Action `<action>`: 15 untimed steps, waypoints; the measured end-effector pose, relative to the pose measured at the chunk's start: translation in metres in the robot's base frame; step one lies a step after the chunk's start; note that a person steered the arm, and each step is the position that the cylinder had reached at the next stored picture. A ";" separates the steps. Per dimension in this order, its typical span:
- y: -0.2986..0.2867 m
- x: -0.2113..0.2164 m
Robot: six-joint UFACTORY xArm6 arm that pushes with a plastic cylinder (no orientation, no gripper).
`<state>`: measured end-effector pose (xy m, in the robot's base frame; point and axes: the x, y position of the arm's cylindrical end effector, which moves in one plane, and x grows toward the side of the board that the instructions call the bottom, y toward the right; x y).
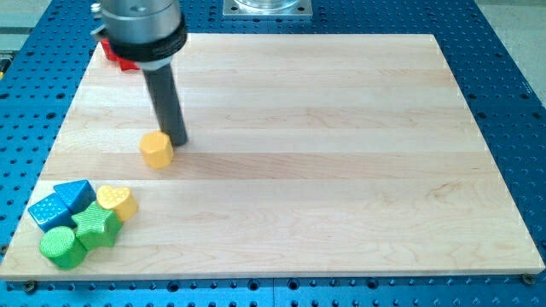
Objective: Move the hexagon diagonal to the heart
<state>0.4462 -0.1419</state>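
Observation:
A yellow-orange hexagon block (156, 149) lies on the wooden board (324, 170) at the view's left of centre. My tip (176, 139) stands just to its upper right, touching or almost touching it. A yellow heart block (118, 201) lies near the board's lower left corner, below and left of the hexagon.
Next to the heart sit a green star (96, 226), a green cylinder (61, 246) and two blue blocks (61, 203). A red block (115, 55) shows at the board's top left corner, partly hidden behind the arm's body (141, 30).

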 end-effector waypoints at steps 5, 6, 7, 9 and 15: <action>-0.018 0.046; -0.032 0.045; -0.025 0.038; -0.029 -0.021; -0.047 -0.070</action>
